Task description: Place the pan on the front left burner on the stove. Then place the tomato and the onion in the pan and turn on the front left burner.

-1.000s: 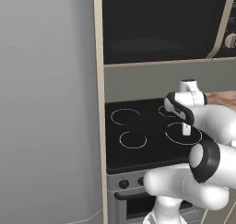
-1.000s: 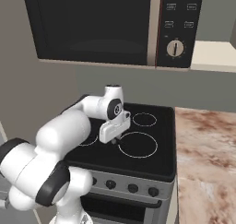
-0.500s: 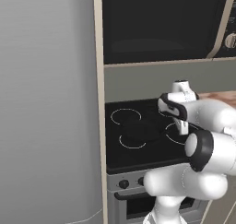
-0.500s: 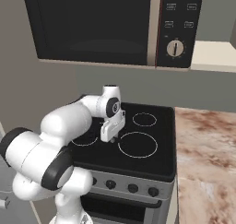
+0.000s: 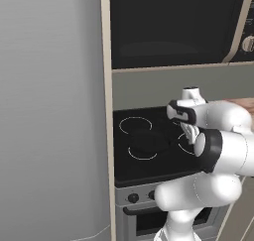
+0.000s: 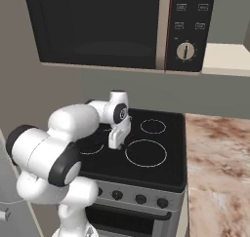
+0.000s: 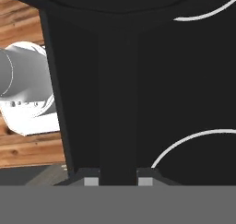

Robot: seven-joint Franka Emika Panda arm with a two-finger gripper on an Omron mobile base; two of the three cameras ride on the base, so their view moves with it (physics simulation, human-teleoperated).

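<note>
Black on black: the pan [image 5: 147, 142] is barely separable from the glass of the stove [image 6: 161, 175], read only as a faint dark disc over the front left burner [image 5: 142, 150], whose thin white ring is partly covered by it in the left base view. In the hand view a long dark handle [image 7: 118, 103] is seen running straight up from between the finger tips, so the gripper [image 7: 118, 178] is judged narrowly closed on the pan's handle. In the right base view the hand is held low over the cooktop's left side.

Step in hand, as judged: setting the pan on the burner. Next, the pan is to be centred on the ring, lowered flat and the handle released before anything is fetched.

Hard to make out: whether the pan is resting on the glass or held just above it cannot be told. The pan's rim is cut off at the hand view's top. The knobs [image 6: 117, 195] are partly hidden by the arm.
</note>
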